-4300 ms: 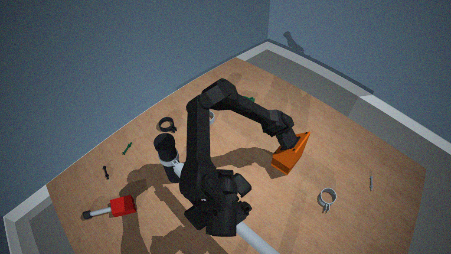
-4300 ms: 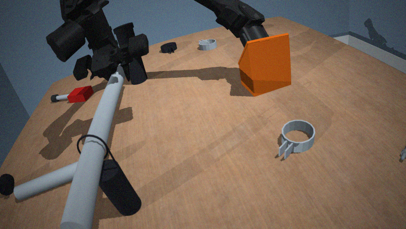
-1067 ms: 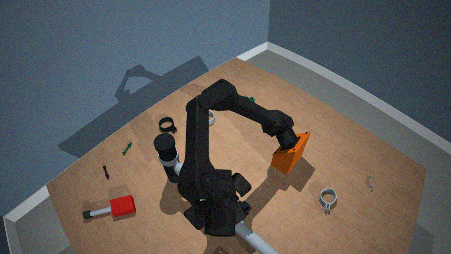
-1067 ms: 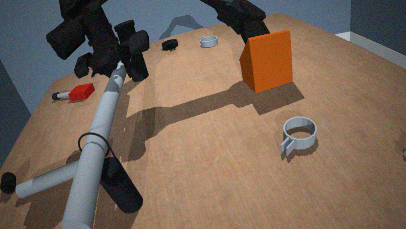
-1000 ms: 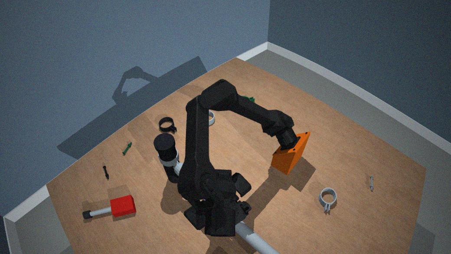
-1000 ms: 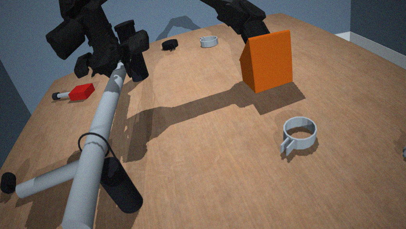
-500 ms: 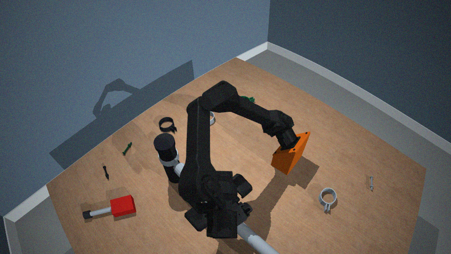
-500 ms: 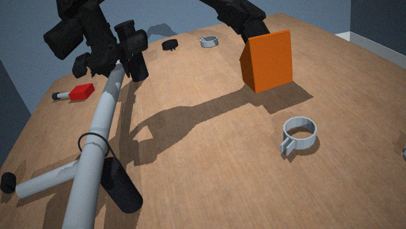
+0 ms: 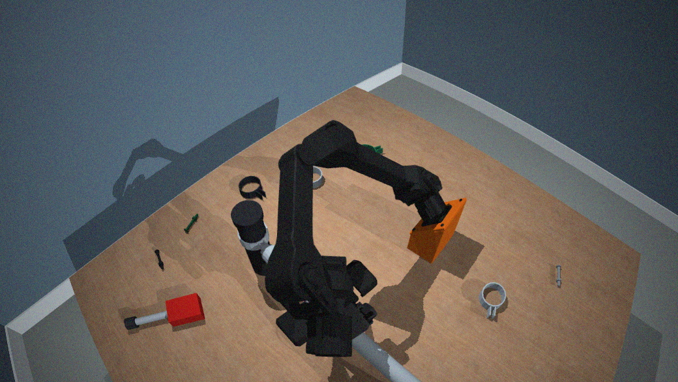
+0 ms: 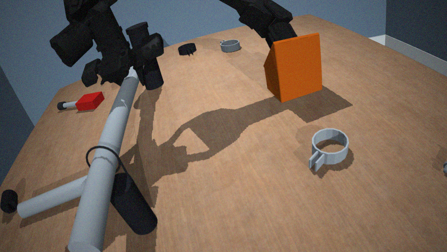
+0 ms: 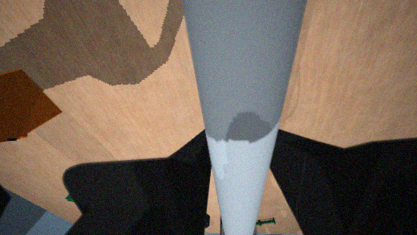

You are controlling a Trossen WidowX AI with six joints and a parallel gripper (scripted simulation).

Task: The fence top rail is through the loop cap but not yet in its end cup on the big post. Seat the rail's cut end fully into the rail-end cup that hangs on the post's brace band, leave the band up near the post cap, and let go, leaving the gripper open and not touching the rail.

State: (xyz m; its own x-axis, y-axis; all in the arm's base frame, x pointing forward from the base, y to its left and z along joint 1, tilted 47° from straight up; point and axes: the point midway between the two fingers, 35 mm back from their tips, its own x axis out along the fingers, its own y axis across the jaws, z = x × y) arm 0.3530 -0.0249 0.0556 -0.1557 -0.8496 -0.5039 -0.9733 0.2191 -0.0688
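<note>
- Wrist view: the black two-fingered hand (image 10: pixel 104 81) (image 11: pixel 233 131) was part-closed, gripping the long grey cylindrical rail (image 9: pixel 386 358) (image 10: pixel 108 150) (image 11: pixel 241 121).
- Exterior alone showed the rail through a thin black loop (image 10: pixel 99 147).

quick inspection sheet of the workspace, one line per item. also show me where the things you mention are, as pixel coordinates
surface: wood table (image 9: pixel 545 213) (image 10: pixel 234 187) (image 11: pixel 354 80), shadows across it; no spills seen
job's things: rail (image 9: pixel 388 358) (image 10: pixel 115 125) (image 11: pixel 241 80) reaches toward the big post (image 9: pixel 258 261) (image 10: pixel 153 75); seating in the cup can't be judged
clutter: red block (image 9: pixel 184 308) (image 10: pixel 89 101), black clamp (image 9: pixel 241 191) (image 10: pixel 187 50), grey bolt (image 9: pixel 559 276) (image 10: pixel 445 167) lying loose
grippers: one gripper (image 9: pixel 327 308) (image 10: pixel 125 73) (image 11: pixel 233 131), shut on the rail
cables: nothing seen
surroundings: blue-grey walls (image 9: pixel 142 47) (image 10: pixel 187 15) (image 11: pixel 16 211), pale skirting (image 9: pixel 427 78) (image 10: pixel 415 54)
</note>
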